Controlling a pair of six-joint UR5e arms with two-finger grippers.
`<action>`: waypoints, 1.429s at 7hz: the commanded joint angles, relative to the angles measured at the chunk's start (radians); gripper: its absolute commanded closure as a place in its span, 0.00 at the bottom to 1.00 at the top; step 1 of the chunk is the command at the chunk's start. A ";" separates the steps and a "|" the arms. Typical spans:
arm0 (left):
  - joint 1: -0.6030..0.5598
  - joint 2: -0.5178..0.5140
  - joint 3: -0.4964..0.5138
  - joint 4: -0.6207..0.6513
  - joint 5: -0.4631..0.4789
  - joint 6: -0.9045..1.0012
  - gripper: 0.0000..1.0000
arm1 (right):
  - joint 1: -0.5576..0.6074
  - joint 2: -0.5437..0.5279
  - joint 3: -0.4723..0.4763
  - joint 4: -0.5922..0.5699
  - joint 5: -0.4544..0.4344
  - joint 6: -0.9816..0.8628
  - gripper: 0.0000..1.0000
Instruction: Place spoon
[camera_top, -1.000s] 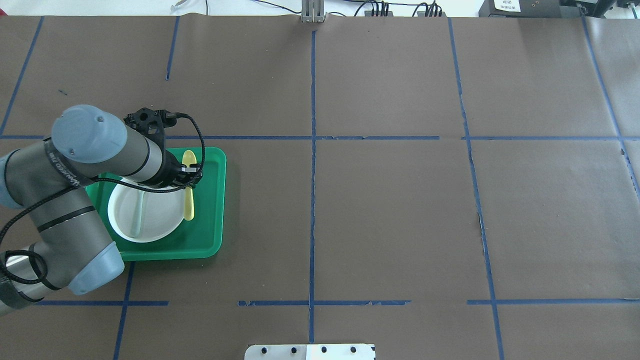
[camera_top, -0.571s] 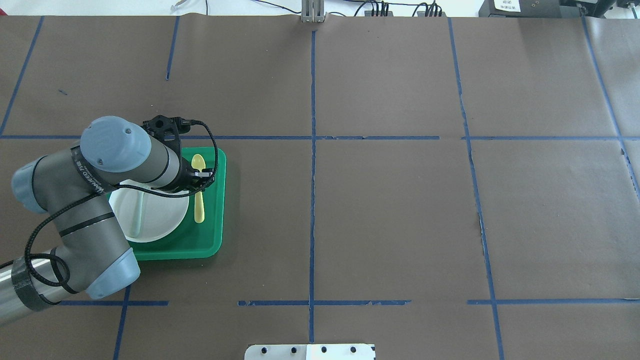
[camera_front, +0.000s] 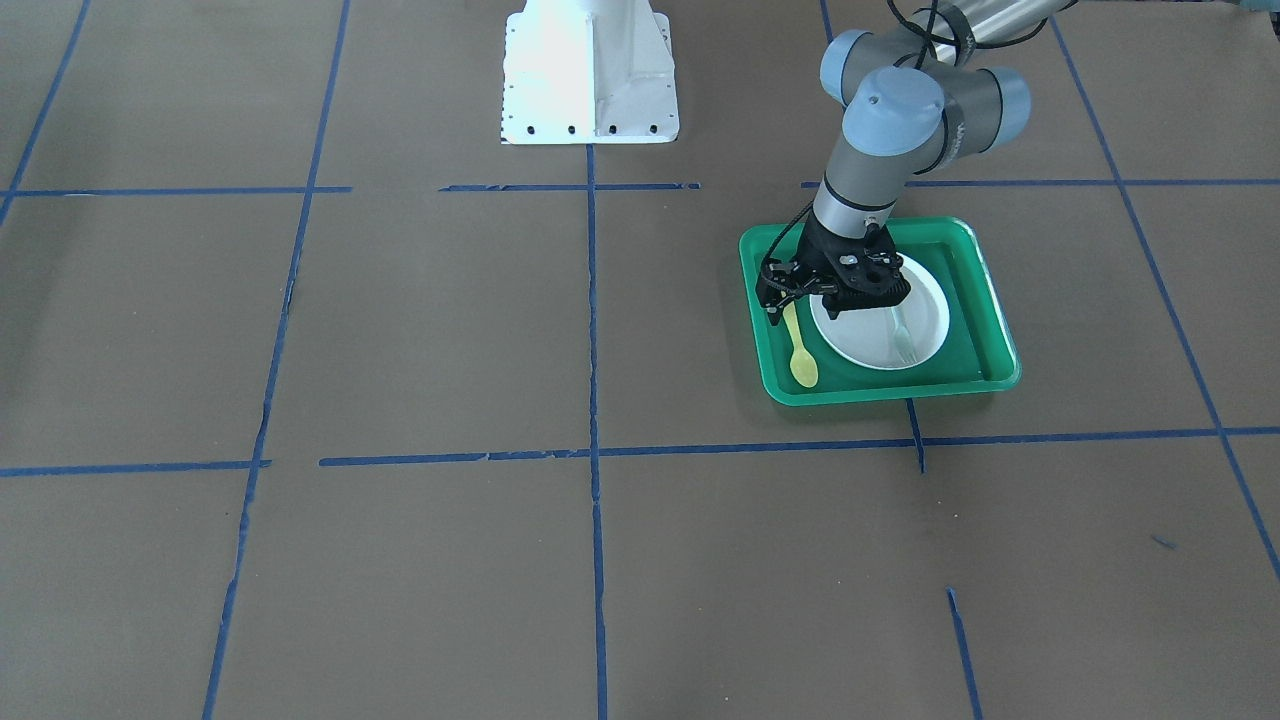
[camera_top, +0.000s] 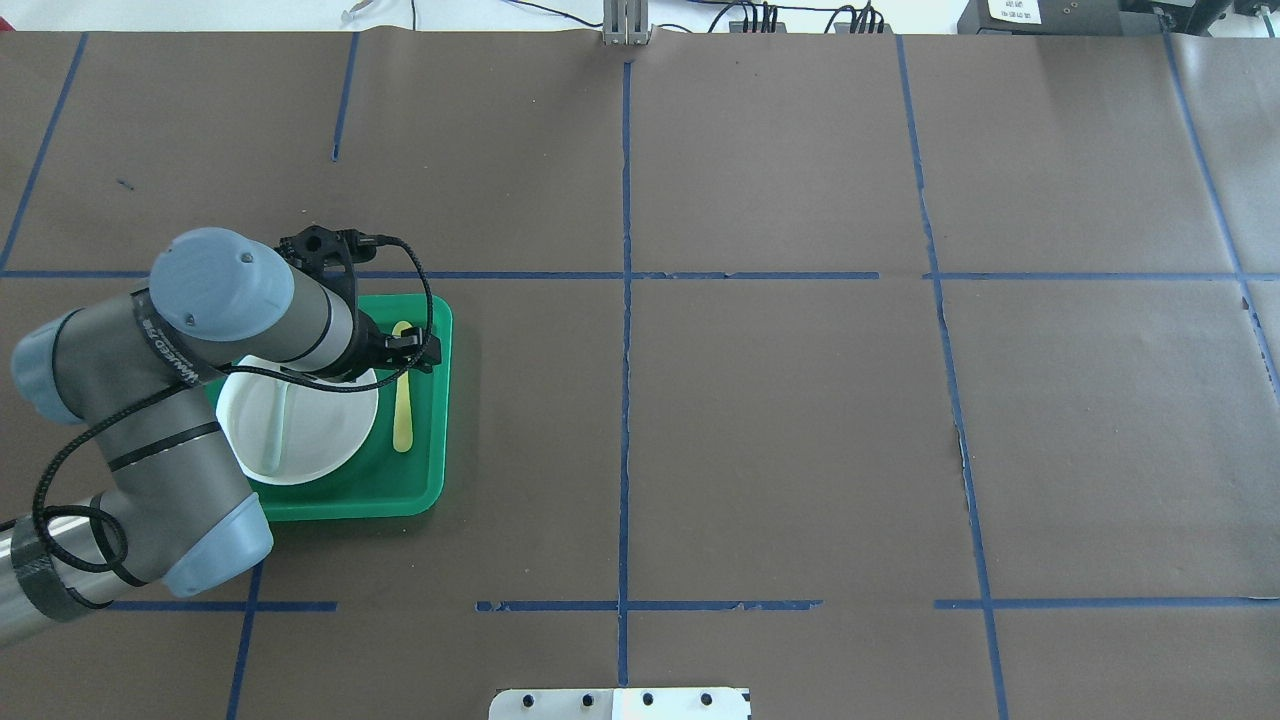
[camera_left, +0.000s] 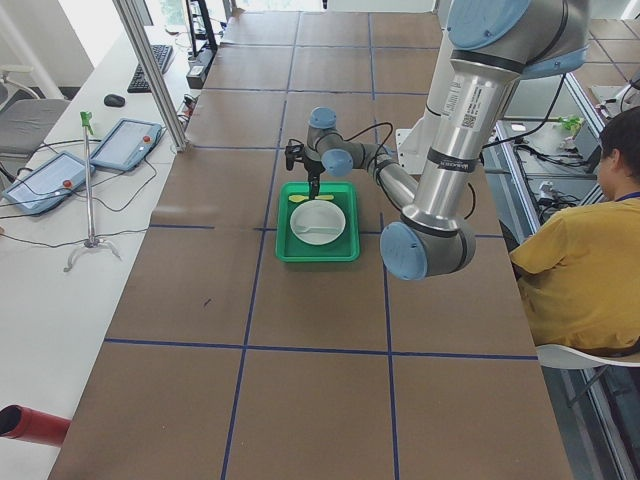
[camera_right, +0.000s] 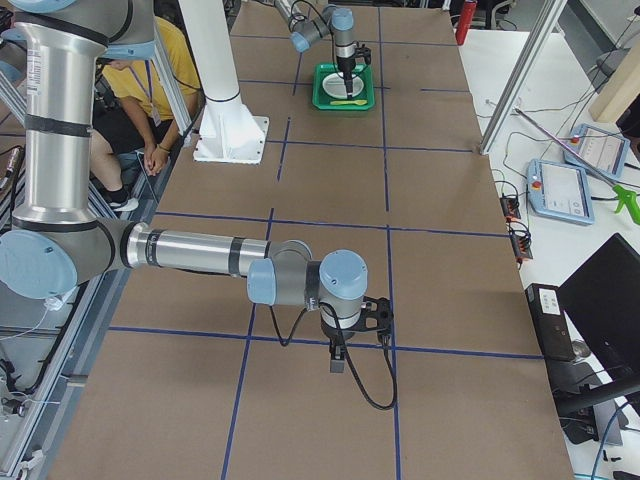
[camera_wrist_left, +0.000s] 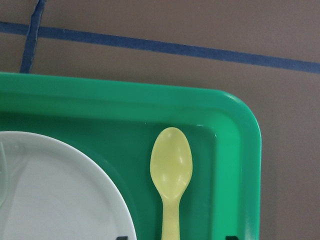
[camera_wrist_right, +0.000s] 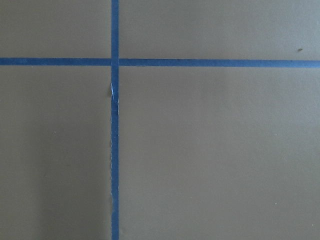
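On the green tray (camera_top: 425, 480), the white plate (camera_top: 320, 430) carried the fork (camera_top: 277, 425). Just right of it the spoon (camera_top: 402, 420) lay flat on the tray floor, like a table setting. Over its neck the left pincer (camera_top: 405, 352) stood spread, gripping nothing, so the placing looked done. The right pincer (camera_right: 338, 362) hung over the desk (camera_top: 800, 420) well apart; it was empty, but I could not tell whether it was open or closed.

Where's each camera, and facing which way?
Front-facing: across the table, facing the robot; left gripper over green tray.
Overhead: behind robot, looking down; left arm.
Exterior left: table's end; left arm near.
Exterior right: other end; right arm near, right gripper.
Left wrist: down on spoon; fingertips only.
Right wrist: down on blue tape; no robot.
Front-facing and overhead share green tray, spoon.
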 joint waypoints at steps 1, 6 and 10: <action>-0.127 0.040 -0.087 0.072 -0.090 0.166 0.00 | 0.000 0.000 0.000 0.000 0.000 0.000 0.00; -0.798 0.309 -0.108 0.347 -0.282 1.234 0.00 | 0.000 0.000 0.000 0.000 0.000 0.000 0.00; -0.933 0.471 -0.031 0.351 -0.419 1.432 0.00 | 0.000 0.000 0.000 0.000 0.000 -0.002 0.00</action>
